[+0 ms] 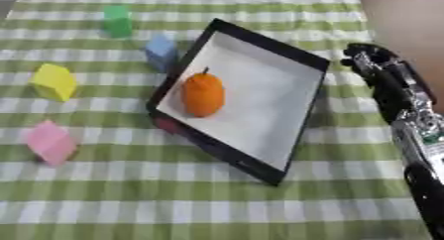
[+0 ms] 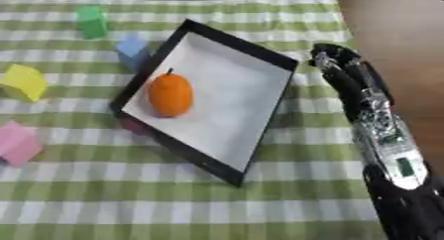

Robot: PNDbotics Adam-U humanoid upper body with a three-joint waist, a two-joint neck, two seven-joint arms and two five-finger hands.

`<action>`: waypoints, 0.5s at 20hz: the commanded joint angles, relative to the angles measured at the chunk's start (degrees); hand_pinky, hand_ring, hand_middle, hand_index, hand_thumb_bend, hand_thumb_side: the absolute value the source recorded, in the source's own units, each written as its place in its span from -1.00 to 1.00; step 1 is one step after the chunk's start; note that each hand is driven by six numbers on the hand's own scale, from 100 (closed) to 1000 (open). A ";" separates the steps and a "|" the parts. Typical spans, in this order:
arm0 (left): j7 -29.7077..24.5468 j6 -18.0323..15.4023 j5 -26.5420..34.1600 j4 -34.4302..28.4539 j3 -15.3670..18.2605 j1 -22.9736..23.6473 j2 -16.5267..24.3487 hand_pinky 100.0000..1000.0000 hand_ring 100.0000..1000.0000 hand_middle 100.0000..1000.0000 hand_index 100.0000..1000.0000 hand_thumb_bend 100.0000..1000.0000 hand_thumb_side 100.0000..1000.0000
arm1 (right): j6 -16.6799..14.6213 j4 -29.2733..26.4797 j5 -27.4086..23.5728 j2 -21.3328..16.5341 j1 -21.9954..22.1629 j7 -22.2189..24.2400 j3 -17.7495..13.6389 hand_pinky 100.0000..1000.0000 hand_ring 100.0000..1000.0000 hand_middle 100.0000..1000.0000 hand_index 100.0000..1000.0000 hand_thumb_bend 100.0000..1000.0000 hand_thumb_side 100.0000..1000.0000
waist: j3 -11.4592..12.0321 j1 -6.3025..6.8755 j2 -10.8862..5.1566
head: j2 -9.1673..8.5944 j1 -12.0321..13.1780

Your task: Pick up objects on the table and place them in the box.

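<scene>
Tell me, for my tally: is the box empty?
No. The box holds one orange fruit on its white floor; the blocks lie outside.

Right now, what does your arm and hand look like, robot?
My right arm is long and thin, black with a shiny silver middle part that has a small green mark on it. The right hand at its end is black, with silvery bits among the fingers. My left arm is not in view.

Left of the right hand (image 1: 368, 55) lie one box (image 1: 299, 105), one orange fruit (image 1: 203, 94), and four blocks: green (image 1: 116, 20), blue (image 1: 160, 50), yellow (image 1: 54, 82), pink (image 1: 50, 142).
</scene>
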 commanded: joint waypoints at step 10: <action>-13.46 -3.28 0.92 -2.07 -5.06 -0.99 13.28 0.59 0.51 0.55 0.67 -0.10 -0.13 | 0.02 -0.78 0.08 -2.28 0.00 0.21 0.08 0.94 0.53 0.41 0.44 -0.92 -0.17 | 0.29 0.77 -2.33 | -0.16 0.39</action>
